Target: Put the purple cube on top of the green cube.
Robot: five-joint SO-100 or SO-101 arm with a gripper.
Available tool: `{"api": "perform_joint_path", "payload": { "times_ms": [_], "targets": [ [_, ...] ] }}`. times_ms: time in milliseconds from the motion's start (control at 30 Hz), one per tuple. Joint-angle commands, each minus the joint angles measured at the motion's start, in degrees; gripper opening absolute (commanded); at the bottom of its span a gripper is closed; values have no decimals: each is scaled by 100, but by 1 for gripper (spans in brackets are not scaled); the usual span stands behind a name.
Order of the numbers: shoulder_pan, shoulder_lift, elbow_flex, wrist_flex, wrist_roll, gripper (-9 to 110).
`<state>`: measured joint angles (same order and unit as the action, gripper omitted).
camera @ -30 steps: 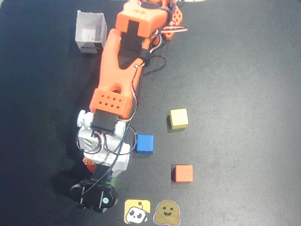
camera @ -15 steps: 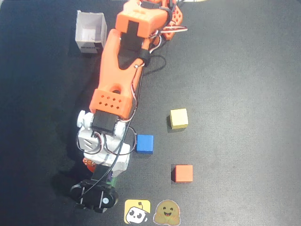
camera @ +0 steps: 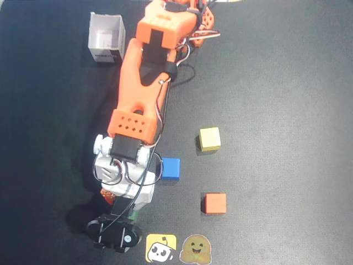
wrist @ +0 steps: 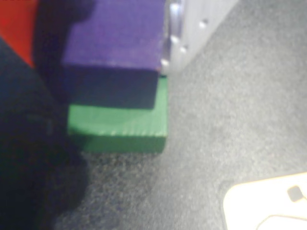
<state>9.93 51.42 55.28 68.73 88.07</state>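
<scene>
Purple cube (wrist: 115,33) sitting on top of green cube (wrist: 120,125), a bit off to one side; gripper (wrist: 103,28) closed around purple cube; both hidden under the arm (camera: 140,94) from above.

In the wrist view the purple cube (wrist: 115,36) sits on the green cube (wrist: 120,127), overhanging slightly.

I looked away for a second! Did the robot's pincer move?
Yes. In the overhead view the pincer slid a little toward the bottom edge, against the unmoved sticker.
</scene>
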Motion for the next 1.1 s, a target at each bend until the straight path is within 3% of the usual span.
{"api": "perform_joint_path", "payload": {
  "times_ms": [0, 533, 1067],
  "targets": [
    [-35, 79, -202, -62, 44, 16],
    [-70, 97, -264, -105, 44, 24],
    [-123, 378, -185, -53, 114, 24]
  ]
}}
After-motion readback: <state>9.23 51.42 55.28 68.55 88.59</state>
